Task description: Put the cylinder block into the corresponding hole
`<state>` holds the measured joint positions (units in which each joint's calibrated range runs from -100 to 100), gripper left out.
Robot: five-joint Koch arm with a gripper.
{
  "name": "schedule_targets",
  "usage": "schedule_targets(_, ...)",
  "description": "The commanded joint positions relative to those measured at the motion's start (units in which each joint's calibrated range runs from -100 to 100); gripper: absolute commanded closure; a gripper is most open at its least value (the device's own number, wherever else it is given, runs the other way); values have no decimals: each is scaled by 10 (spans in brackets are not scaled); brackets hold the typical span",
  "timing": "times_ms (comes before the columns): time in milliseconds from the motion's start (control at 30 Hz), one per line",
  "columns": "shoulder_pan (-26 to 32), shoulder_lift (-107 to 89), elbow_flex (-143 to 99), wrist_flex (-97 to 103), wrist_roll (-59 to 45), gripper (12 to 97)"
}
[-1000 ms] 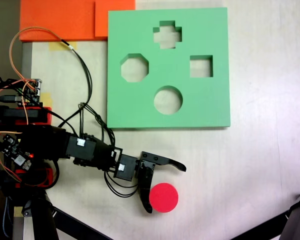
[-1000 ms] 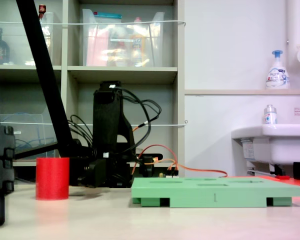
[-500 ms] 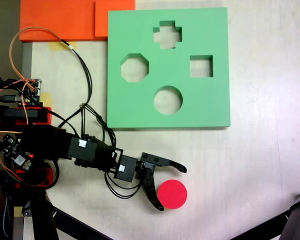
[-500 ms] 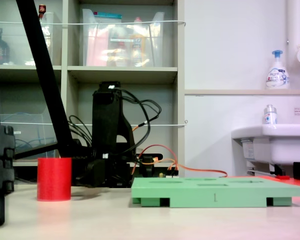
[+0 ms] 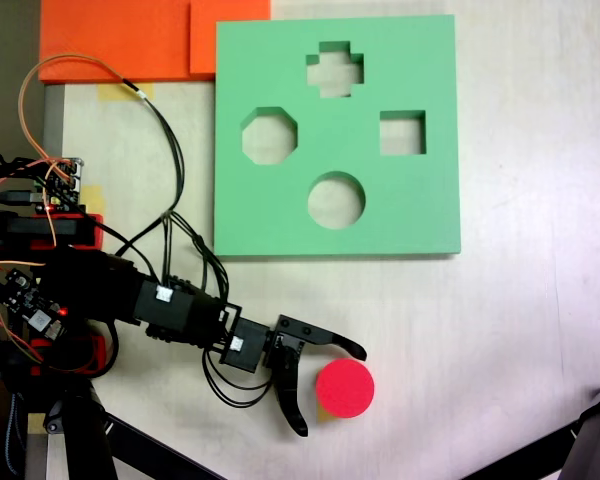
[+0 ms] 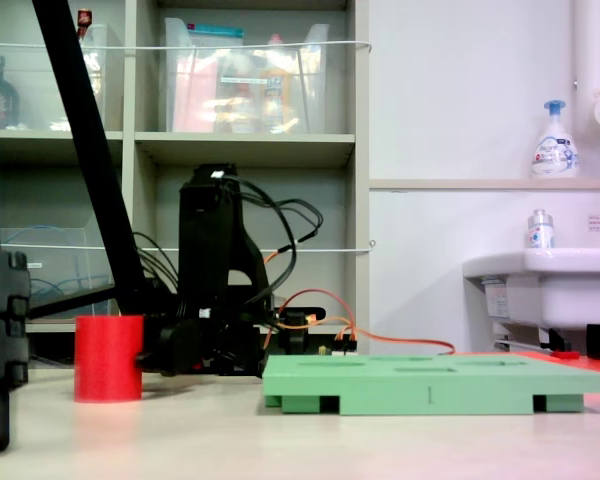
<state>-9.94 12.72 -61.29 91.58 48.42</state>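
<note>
- In a fixed view from above, the end effector lies low on the worktop with its jaws spread apart, gripping nothing. The cylinder block stands on the worktop just to the right of the jaws, its left edge barely inside the mouth.
- Risk here: the block sits near the fingertips rather than deep between the jaws. Closing from this pose would likely pinch only its rounded edge and squirt it farther right, away from the arm.
- A forward push without centring could shove the block along, since foam is light and slides easily.
- The corresponding hole is in the green board, well apart from the block; the octagonal cut-out lies near it, so a sloppy carry could end over the wrong opening.
- In a fixed view from the side, the cylinder block stands upright, the dark arm just beside it; the jaws cannot be told apart here.
- The green board is raised, so a low carry could catch its edge.
</note>
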Motion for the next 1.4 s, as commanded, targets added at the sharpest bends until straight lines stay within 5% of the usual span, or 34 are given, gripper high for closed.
schedule_targets(0,-1,7,30,74,4,289)
schedule_targets(433,4,64,132,43,7,310)
schedule_targets(633,6,42,112,45,7,612)
schedule_targets(933,8,29,84,69,7,768)
schedule_targets(1133,9,-7,57,76,8,776)
schedule_targets(1367,17,-345,-27,-28,22,777)
